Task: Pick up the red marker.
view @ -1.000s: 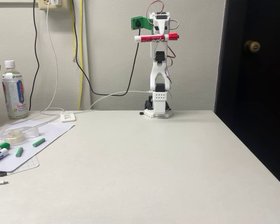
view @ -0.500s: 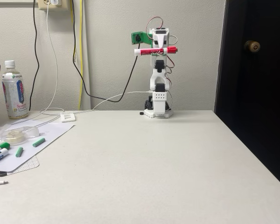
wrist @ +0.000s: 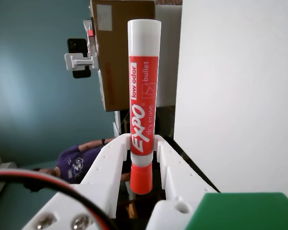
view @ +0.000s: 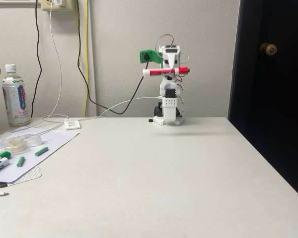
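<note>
Pale table [view: 154, 183] by dark door [view: 268, 74]

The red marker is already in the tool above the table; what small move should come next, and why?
Probably none but a steady hold, the tool kept shut. The red marker lies level, high above the table, and in the wrist view the fingers clamp it near its red cap, with most of the barrel beyond them. Any quick swing could tilt it in the grip.

red marker [wrist: 143, 110]: white barrel, red label, cap.
</note>
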